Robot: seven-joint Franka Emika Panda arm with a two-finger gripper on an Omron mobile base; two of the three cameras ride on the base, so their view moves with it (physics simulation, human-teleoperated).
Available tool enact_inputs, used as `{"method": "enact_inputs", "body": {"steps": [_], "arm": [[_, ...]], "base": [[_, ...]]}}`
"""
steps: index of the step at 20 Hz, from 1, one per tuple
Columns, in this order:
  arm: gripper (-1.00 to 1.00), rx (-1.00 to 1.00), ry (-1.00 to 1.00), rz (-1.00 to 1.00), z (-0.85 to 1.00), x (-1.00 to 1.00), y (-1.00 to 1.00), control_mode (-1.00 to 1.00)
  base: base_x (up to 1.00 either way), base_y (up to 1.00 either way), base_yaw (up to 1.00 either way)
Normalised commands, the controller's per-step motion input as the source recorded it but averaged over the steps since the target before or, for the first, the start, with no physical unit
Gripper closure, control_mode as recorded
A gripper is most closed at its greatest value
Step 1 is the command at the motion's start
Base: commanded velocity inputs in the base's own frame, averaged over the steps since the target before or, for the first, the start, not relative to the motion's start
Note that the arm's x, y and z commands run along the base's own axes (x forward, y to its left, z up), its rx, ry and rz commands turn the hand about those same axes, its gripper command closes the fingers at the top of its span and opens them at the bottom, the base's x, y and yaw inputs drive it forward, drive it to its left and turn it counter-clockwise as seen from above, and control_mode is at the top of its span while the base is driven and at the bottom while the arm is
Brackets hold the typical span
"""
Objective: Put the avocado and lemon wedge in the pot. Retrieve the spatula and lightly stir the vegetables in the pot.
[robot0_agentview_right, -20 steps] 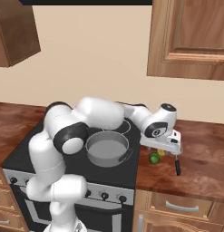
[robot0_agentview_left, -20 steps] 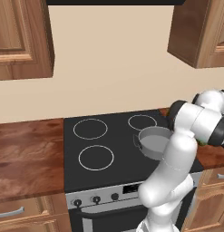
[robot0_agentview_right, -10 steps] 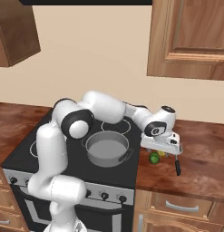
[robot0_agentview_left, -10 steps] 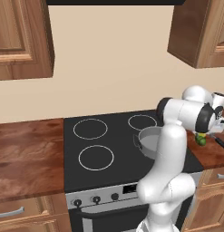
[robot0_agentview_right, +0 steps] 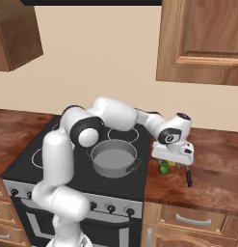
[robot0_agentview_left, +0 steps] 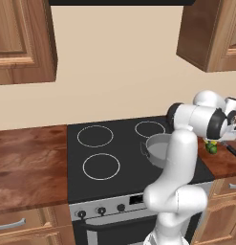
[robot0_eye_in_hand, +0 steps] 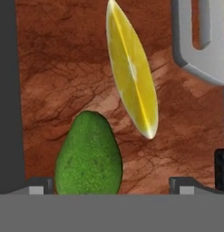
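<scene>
The dark green avocado (robot0_eye_in_hand: 88, 156) lies on the wooden counter just right of the stove, between my gripper's (robot0_eye_in_hand: 111, 186) open fingers and nearer the left one. Just beyond it lies the yellow lemon wedge (robot0_eye_in_hand: 131, 68), edge up. The spatula (robot0_eye_in_hand: 204, 41), with its grey slotted head and dark handle, lies to the right of both. From the right base view my gripper (robot0_agentview_right: 169, 163) hangs straight down over the avocado (robot0_agentview_right: 164, 169) and lemon wedge (robot0_agentview_right: 172, 164), holding nothing. The grey pot (robot0_agentview_right: 113, 158) sits on the stove's front right burner, left of the hand.
The black stove top (robot0_agentview_left: 105, 153) has other burner rings to the left. Wooden counter (robot0_agentview_right: 217, 164) stretches right of the stove. Upper cabinets (robot0_agentview_right: 202, 43) hang above. The stove's dark edge (robot0_eye_in_hand: 4, 90) runs close beside the avocado.
The arm's elbow and upper links have swung round behind the pot. The hand has stayed over the avocado and lemon wedge, with its jaws wide throughout.
</scene>
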Motion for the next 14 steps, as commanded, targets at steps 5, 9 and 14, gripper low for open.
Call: {"method": "enact_inputs", "body": {"steps": [5, 9, 14], "arm": [[-1.0, 0.0, 0.0, 0.06, -0.04, 0.0, 0.08, -1.0], [-1.0, 0.0, -0.01, 0.08, -0.07, -0.08, 0.21, -1.0], [-1.0, 0.0, 0.0, 0.1, -0.03, -0.11, 0.25, -1.0]], "base": [[0.0, 0.0, 0.0], [0.0, 0.0, 0.0], [0.0, 0.0, 0.0]]}}
